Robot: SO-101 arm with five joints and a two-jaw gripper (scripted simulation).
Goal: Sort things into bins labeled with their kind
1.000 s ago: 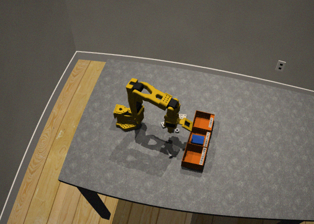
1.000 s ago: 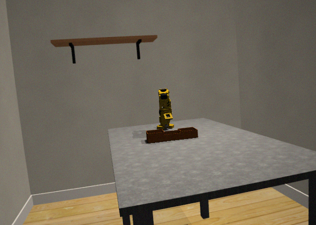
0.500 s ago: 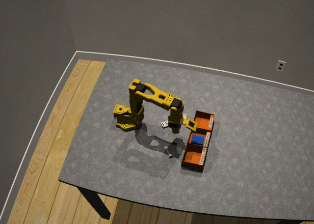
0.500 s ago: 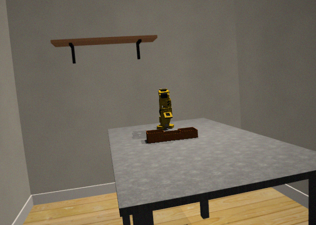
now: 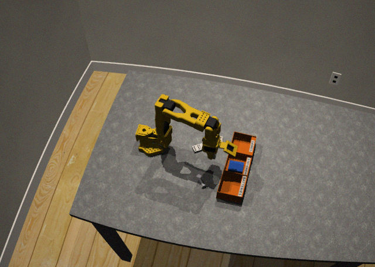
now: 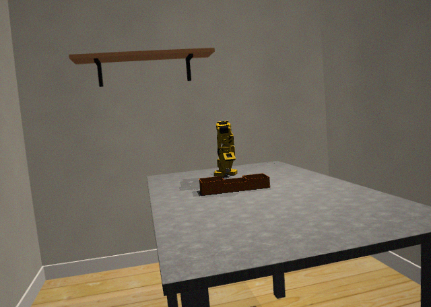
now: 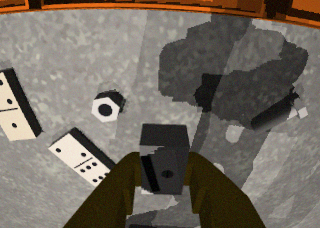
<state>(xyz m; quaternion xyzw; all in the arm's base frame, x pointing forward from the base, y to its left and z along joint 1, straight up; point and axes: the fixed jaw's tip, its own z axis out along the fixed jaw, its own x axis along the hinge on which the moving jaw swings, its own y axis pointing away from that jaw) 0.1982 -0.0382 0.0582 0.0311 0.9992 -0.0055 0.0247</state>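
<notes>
My gripper is shut on a small dark grey block with a black slot and a round hole, like a pencil sharpener. It is above the table, short of the bins. A white domino and another domino lie on the table. A hex nut lies near them. A dark bolt or screw with a light end lies in shadow. The orange bins are labelled GAMES, STATIONERY and BATTERIES. A blue block lies in the STATIONERY bin.
The three bins stand joined in a row on the grey table. Their near wall crosses the top of the wrist view. The arm's shadow darkens the table by the bolt. A wall shelf hangs far behind.
</notes>
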